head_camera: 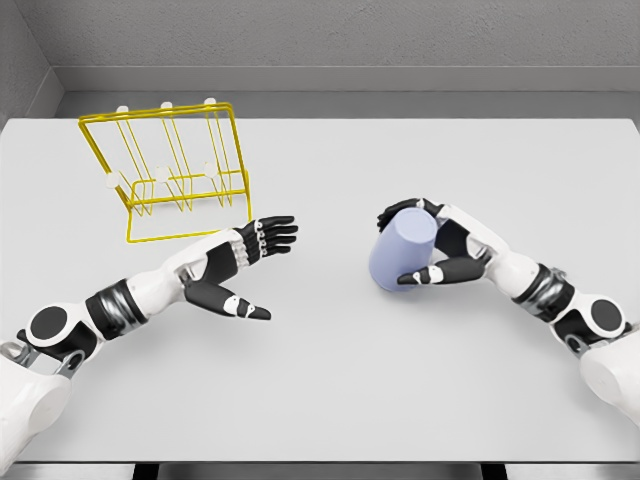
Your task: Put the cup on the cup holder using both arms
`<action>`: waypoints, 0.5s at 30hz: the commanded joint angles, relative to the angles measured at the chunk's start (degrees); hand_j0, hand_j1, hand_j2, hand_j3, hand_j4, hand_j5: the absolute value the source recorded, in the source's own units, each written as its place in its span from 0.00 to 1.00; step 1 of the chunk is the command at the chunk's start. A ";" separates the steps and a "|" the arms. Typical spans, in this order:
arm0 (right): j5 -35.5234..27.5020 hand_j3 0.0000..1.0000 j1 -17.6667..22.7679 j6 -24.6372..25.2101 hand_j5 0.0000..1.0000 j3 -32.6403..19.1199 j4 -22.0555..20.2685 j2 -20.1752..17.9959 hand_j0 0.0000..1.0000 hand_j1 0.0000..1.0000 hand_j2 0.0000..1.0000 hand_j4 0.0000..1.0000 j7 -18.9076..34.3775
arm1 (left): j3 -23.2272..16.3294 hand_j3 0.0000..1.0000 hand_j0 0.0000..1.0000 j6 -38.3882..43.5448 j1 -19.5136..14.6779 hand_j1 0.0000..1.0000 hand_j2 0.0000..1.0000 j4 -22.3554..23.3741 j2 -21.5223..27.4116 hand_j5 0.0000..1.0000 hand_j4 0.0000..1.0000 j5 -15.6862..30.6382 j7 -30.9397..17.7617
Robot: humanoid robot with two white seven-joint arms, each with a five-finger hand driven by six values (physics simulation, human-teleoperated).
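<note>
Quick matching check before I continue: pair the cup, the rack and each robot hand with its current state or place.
1. pale blue plastic cup
2. yellow wire cup holder
3. left robot hand
4. right robot hand

A. open, holding nothing
B. far left of the table
C. wrapped around the cup
D. gripped, right of centre

Pairs: 1-D, 2-B, 3-A, 4-C

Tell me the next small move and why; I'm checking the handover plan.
Probably the right hand, shut on the cup, should carry it left toward the open left hand, since the yellow rack stands on the left hand's side.
</note>
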 commanded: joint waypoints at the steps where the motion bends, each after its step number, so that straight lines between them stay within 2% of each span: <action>1: 0.81 0.71 0.00 0.10 0.71 1.53 -0.10 1.59 0.71 0.71 0.71 0.71 0.02 | 0.03 1.00 1.00 -0.05 0.00 1.00 1.00 -0.02 0.01 1.00 1.00 0.18 -0.01; 5: 0.99 0.70 -0.70 0.37 0.70 2.15 0.25 3.61 0.70 0.70 0.70 0.70 0.02 | 0.03 1.00 1.00 -0.05 0.00 1.00 1.00 0.42 -0.25 1.00 1.00 0.09 -0.01; 6: 1.60 0.70 -0.79 0.37 0.70 2.32 0.42 4.05 0.70 0.70 0.70 0.70 0.02 | 0.21 1.00 1.00 -0.05 -0.09 1.00 1.00 1.82 -2.01 1.00 1.00 -0.17 -0.01; 9: 3.89 0.70 -0.88 1.86 0.70 2.32 0.42 5.81 0.70 0.70 0.70 0.70 0.02 | 0.38 1.00 1.00 -0.14 -0.26 1.00 1.00 2.88 -3.06 1.00 1.00 -1.84 -0.01; 11: 5.38 0.70 -1.05 2.04 0.70 2.24 0.69 6.95 0.70 0.70 0.70 0.70 0.02 | 2.23 1.00 1.00 -0.14 -0.26 1.00 1.00 4.72 -6.05 1.00 1.00 -5.53 -0.01; 15: 5.56 0.70 -2.02 2.39 0.70 2.24 2.01 8.53 0.70 0.70 0.70 0.70 0.02 | 2.32 1.00 1.00 -0.22 -0.09 1.00 1.00 4.81 -5.53 1.00 1.00 -5.97 -0.01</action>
